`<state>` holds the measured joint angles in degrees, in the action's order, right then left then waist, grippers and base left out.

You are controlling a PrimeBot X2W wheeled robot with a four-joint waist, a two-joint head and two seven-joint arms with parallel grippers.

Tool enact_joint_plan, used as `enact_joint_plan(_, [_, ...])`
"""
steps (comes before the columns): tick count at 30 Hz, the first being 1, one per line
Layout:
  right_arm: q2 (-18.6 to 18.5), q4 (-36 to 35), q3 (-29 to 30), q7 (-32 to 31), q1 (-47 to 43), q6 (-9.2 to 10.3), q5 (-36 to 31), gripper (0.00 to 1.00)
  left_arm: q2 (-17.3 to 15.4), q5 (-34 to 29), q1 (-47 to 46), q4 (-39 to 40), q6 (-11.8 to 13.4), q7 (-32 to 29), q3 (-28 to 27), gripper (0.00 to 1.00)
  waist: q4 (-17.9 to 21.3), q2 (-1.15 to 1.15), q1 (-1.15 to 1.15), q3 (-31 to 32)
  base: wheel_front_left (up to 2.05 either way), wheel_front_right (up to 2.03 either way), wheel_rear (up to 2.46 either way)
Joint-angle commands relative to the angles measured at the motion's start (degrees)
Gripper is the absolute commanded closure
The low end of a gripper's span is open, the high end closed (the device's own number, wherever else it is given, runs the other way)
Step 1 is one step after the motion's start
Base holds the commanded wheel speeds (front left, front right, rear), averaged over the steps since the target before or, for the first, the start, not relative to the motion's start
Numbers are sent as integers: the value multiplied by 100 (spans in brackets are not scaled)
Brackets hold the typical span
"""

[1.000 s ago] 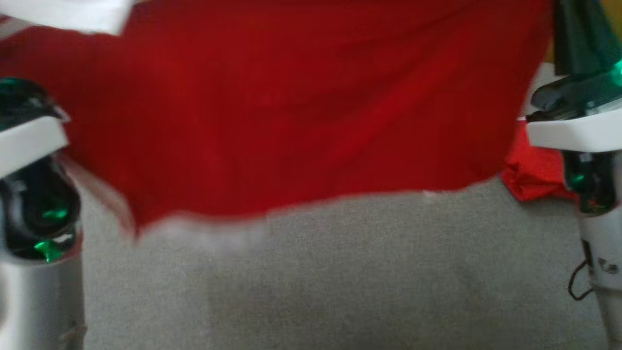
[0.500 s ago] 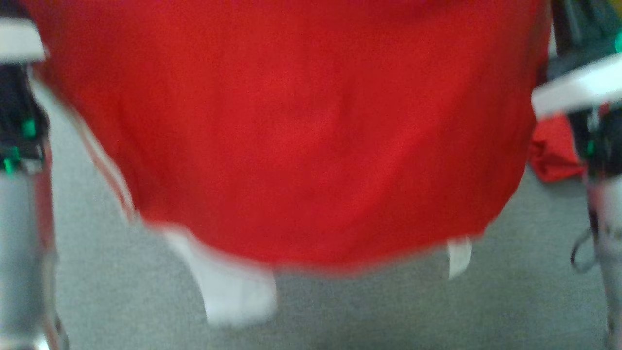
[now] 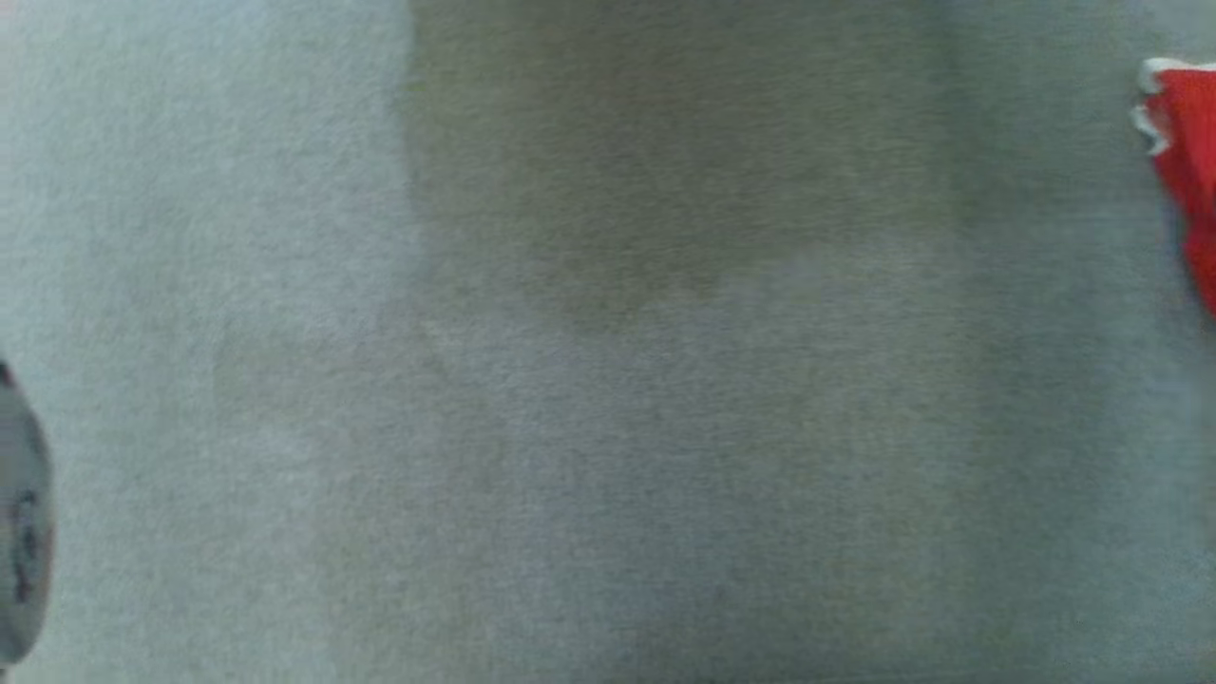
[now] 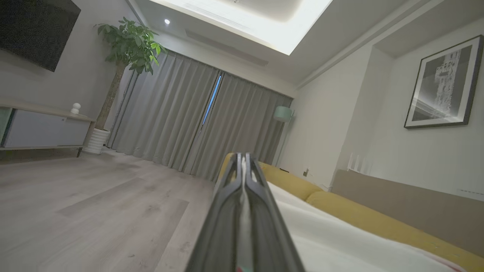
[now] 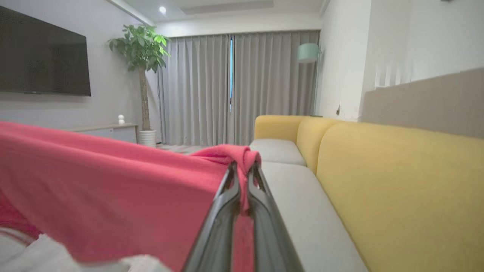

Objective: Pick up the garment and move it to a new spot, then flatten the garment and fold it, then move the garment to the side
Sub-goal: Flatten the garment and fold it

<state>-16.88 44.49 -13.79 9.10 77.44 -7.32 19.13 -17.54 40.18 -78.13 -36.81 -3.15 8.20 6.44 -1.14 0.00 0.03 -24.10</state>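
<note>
The garment (image 5: 113, 189) is red with white parts. In the right wrist view it stretches away to the left in a taut sheet, and my right gripper (image 5: 242, 168) is shut on a bunched red corner of it. In the left wrist view my left gripper (image 4: 242, 156) is shut, with a thin white strip between the fingers. White cloth of the garment (image 4: 332, 241) spreads from those fingers to the lower right. Both grippers point out over the sofa into the room.
In the head view the grey sofa seat (image 3: 608, 427) lies below, with a red cloth with a white edge (image 3: 1187, 161) at the right border and a pale rounded part of my arm (image 3: 19, 513) at the left. A yellow sofa back (image 5: 397, 181) runs along the right.
The head view has shifted. The red sheet and both wrists that filled its upper part have passed out of it, and the red cloth at the right sits higher and further right.
</note>
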Motion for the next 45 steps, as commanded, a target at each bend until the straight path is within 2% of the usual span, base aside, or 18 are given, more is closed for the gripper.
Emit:
enact_joint_plan(1, [22,107,6,108,-11,-17,34,100,-299,-48,-127,-36,-34,99,-64,100,-153,0,-3,-111,0,0,0])
enact_joint_plan(5, [129,735,-251,252,-346,-17,341,100,-66,-51,163,-571,-227,330,136,100,-265,0,-3,-91,0,0,0])
enact_joint_plan(9, [140,1135,-739,115,-838,-17,714,100,81,-106,725,-900,-351,482,398,100,-332,0,-3,19,0,0,0])
enact_joint_plan(13, [93,1174,-1365,-281,-1408,-17,1189,100,116,-185,1448,-1074,-401,559,664,100,-336,0,-3,245,0,0,0])
enact_joint_plan(17, [-169,955,-1928,-601,-1885,-17,1645,100,75,-216,2215,-1015,-425,584,971,100,-306,0,-3,524,0,0,0])
enact_joint_plan(22, [-577,503,-2616,-990,-2457,-17,2185,100,-40,-18,3205,-606,-431,533,1266,100,-259,0,-3,912,0,0,0])
enact_joint_plan(31, [-979,-20,-3293,-1135,-3222,-17,2889,100,-381,324,4654,371,-428,136,1549,100,-219,0,-3,1595,0,0,0])
enact_joint_plan(37, [-1096,-287,-3664,-1118,-3653,-17,3198,100,-629,509,5597,1277,-288,-361,1645,100,-182,0,-3,1955,0,0,0])
enact_joint_plan(45, [-1255,-579,-4021,-1254,-4106,-17,3537,100,-986,735,6703,2407,124,-757,1577,100,-91,0,-3,2399,0,0,0])
